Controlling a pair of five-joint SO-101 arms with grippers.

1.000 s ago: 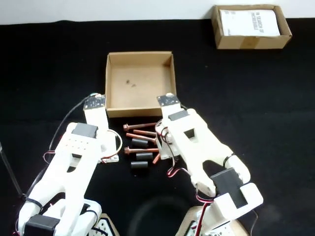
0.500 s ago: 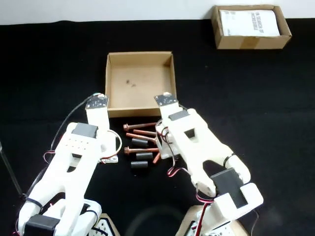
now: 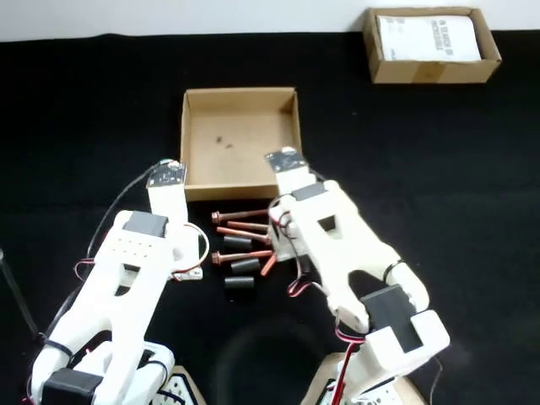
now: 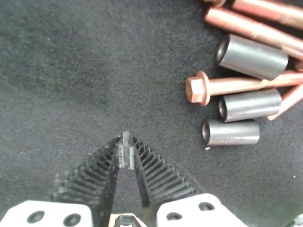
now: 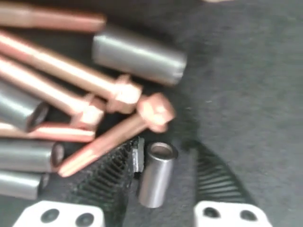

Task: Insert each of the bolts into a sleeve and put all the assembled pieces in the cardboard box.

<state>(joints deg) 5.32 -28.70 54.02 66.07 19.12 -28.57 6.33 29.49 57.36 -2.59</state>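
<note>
Several copper bolts [image 3: 242, 217] and dark steel sleeves [image 3: 239, 284] lie in a heap just in front of the open cardboard box [image 3: 240, 192]. My right gripper [image 5: 165, 158] is open low over the heap's right side. One short sleeve [image 5: 156, 176] lies between its fingers, close against one toothed finger [image 5: 124, 165]. A bolt [image 5: 154, 112] lies just beyond that sleeve. My left gripper [image 4: 125, 144] is shut on nothing over bare mat to the left of the heap, with a bolt [image 4: 236, 86] and three sleeves [image 4: 251, 105] off to its side.
The table is covered by a black mat [image 3: 101, 101]. A second cardboard box [image 3: 430, 72] holding a printed sheet stands at the far right back corner. Both white arms [image 3: 126, 278] rise from the front edge and flank the heap.
My right arm has pushed slightly forward toward the box over the heap. The left arm shifted a little at first and then stayed put.
</note>
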